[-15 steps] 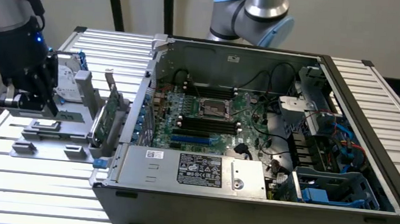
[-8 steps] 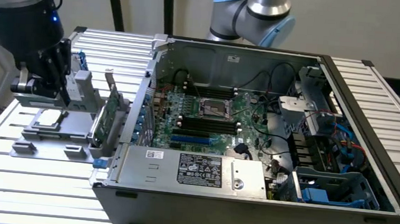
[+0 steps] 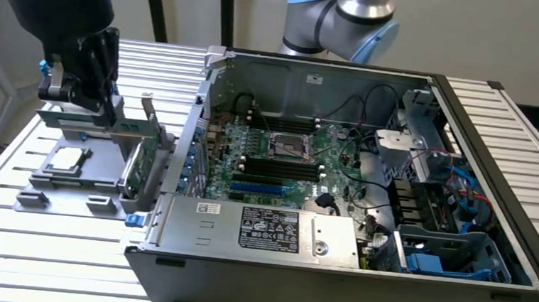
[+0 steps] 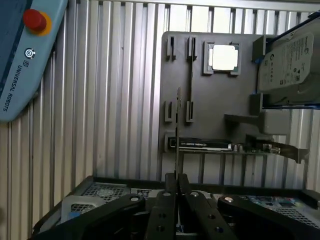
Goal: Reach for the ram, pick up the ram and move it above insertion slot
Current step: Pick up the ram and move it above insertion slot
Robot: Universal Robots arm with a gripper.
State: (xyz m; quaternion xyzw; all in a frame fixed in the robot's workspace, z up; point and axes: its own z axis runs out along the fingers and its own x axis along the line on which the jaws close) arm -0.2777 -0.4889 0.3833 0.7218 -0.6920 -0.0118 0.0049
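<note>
The ram [image 4: 177,130] appears edge-on in the wrist view as a thin dark strip running out from between my fingertips. My gripper [image 4: 176,182] is shut on it, one black finger [image 4: 164,205] pressed to each side. In the exterior view the gripper [image 3: 79,105] hangs over the grey parts holder [image 3: 96,182] at that view's left, outside the computer case. The black memory slots [image 3: 278,167] lie on the motherboard inside the open case [image 3: 337,270], well toward the exterior view's right of the gripper.
The holder also carries a silver processor chip [image 4: 224,57], a green expansion card with a metal bracket [image 4: 210,145] and a silver hard drive [image 4: 287,60]. A teach pendant with a red button [image 4: 25,55] lies on the slatted table. The case wall [image 3: 190,138] stands between holder and motherboard.
</note>
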